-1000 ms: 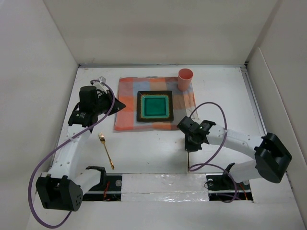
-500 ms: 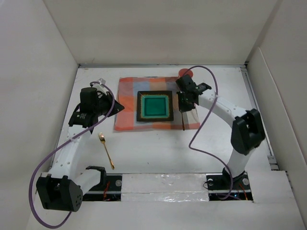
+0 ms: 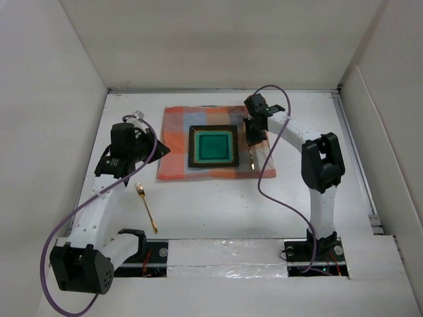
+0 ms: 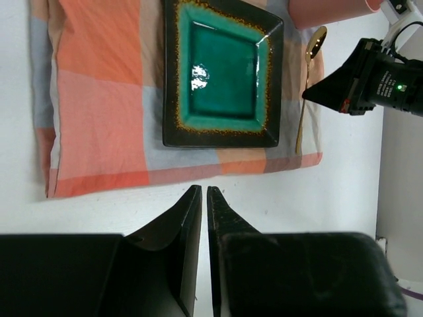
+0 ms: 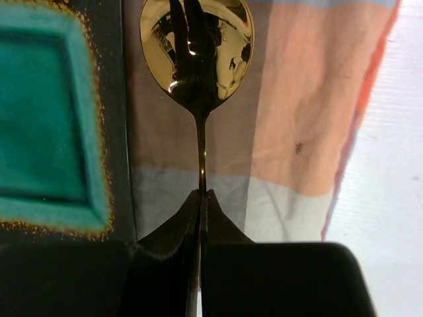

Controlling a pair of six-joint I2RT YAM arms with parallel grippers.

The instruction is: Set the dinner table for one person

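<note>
Right hand (image 5: 200, 195): fingers are clamped on the thin handle of a gold spoon (image 5: 196, 53); the bowl is seen ahead of the fingertips, hollow side up, reflecting the fingers; whether the spoon rests on the cloth or is held just above it cannot be told.

The orange-and-blue checked cloth (image 4: 99, 99) is spread under the right hand. A square teal plate (image 4: 223, 72) with a dark speckled rim is seated on it, just left of the hand in the wrist view, its edge running parallel to the spoon handle and apart from it. A pink cup (image 4: 327, 12) is seen past the bowl end of the spoon, just beside it, cut off by the frame edge.

The white counter (image 3: 218, 205) carries all of it; a bare strip is seen right of the right hand, beyond the cloth edge.

Left hand (image 4: 203, 193): jaws are drawn together to a thin slit with nothing between them; it is held over bare counter by the cloth's edge, with plate and spoon ahead of the fingertips.

A gold fork (image 3: 147, 208) is laid on the bare counter back from the left hand, toward the arm bases, well apart from the cloth.
</note>
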